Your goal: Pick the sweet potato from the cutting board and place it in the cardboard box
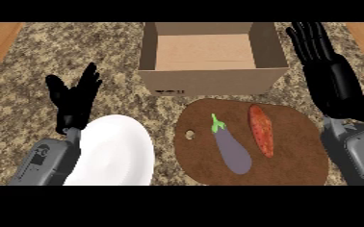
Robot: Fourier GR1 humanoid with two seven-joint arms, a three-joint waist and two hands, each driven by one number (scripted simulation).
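Step in hand, as judged: pick not yet begun; sweet potato (262, 130) lies untouched at right of the cutting board (284, 166), lower right of frame, beside an eggplant (232, 148), with the right hand (316, 45) raised at upper right, fingers straight and holding nothing, and the left hand (74, 98) resting open at left, equally unladen. Next move likely calls for the right hand to descend onto the sweet potato, then carry it up-frame to the open cardboard box (213, 79) at top centre. Surface: speckled granite counter (142, 110), white plate (117, 151) lower left.

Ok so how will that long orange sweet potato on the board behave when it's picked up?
The long orange sweet potato looks solid, so probably stiff. Its rounded, tapered shape may roll on the brown wooden cutting board if nudged sideways. The purple eggplant beside it lies apart, likely undisturbed.
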